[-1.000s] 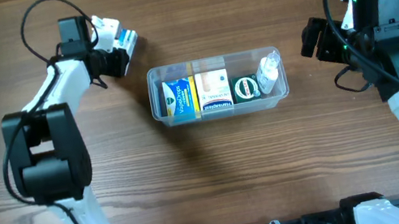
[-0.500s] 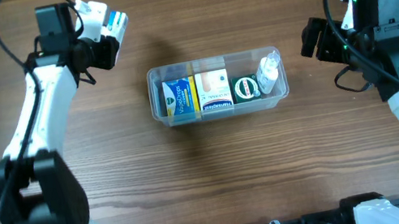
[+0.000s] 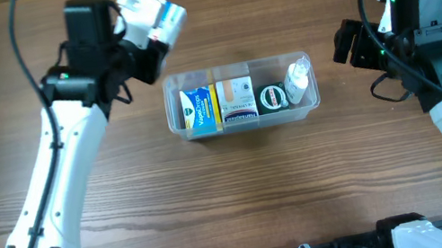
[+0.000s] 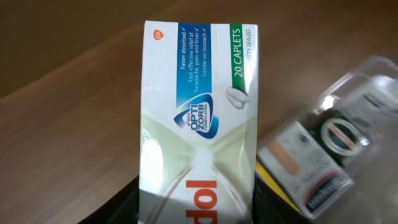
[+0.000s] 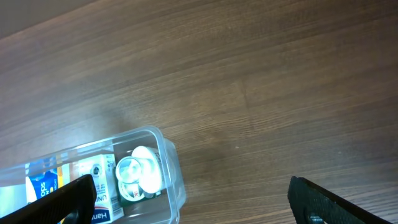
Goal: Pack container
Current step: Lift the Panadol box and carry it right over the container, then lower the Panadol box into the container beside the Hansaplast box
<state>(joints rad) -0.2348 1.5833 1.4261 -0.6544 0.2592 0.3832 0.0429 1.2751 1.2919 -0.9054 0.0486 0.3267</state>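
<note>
Clear plastic container sits mid-table on the wood-grain table, long side running left-right. Inside it, left to right: blue VapoDrops box, white box, dark green square box, and a small white bottle tilted at the right end. Left gripper is clamped on a white/blue/green 20-caplet box, held above the table near the container's far-left corner, not touching it. Right gripper hangs off the container's right end, apart from it, fingers spread wide, nothing between them.
</note>
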